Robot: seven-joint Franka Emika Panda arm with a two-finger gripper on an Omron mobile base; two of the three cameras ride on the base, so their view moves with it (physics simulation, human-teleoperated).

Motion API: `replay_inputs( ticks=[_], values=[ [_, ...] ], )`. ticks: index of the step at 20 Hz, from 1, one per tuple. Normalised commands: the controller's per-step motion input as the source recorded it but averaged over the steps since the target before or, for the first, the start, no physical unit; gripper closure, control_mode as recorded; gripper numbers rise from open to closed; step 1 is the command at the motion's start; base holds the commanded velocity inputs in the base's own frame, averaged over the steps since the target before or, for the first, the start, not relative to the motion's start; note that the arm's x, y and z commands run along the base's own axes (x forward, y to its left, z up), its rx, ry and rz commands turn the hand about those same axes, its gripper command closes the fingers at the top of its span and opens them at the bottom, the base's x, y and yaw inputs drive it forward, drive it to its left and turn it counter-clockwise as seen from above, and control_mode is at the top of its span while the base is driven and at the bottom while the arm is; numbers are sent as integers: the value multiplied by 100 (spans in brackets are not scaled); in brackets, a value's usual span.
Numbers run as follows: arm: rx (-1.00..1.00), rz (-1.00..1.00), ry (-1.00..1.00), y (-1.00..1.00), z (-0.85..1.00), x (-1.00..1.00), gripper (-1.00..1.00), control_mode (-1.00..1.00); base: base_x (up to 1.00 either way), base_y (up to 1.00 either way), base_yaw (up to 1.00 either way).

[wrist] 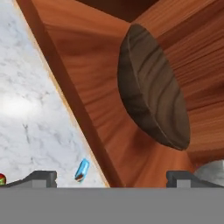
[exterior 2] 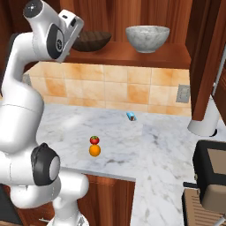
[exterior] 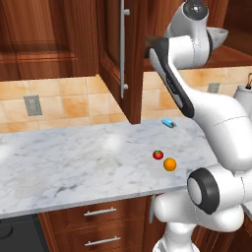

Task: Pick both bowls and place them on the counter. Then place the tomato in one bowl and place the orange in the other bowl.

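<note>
Both bowls [exterior 2: 92,40] on shelf [exterior 2: 132,55] (end effector [wrist: 111,177] open).

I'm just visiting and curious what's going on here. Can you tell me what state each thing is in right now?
Wide dark brown wooden bowl: upright on the reddish wooden shelf, not yet picked.
Grey-white marbled stone bowl: upright on the same shelf.
Small red tomato: resting on the white marble counter, in no bowl.
Bright orange ball: on the counter close beside the tomato.
Gripper: open, holding nothing, facing the brown bowl.
Cabinet door: swung open.
</note>
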Motion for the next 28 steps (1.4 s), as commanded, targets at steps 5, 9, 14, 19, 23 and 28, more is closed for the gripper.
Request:
replay_inputs(
  ticks=[5, 9, 14, 19, 23, 28],
  values=[
    [-4, 0, 4, 3, -1, 52, -100, -100, 0, 0, 0],
    [0, 0, 4, 0, -3, 44, -100, -100, 0, 0, 0],
    [0, 0, 7, 0, 0, 45, -100, -100, 0, 0, 0],
    [0, 0, 8, 1, 0, 46, -100, -100, 0, 0, 0],
    [0, 0, 9, 2, 0, 49, -100, -100, 0, 0, 0],
    [-1, 0, 8, 1, -1, 43, -100, -100, 0, 0, 0]
  ],
)
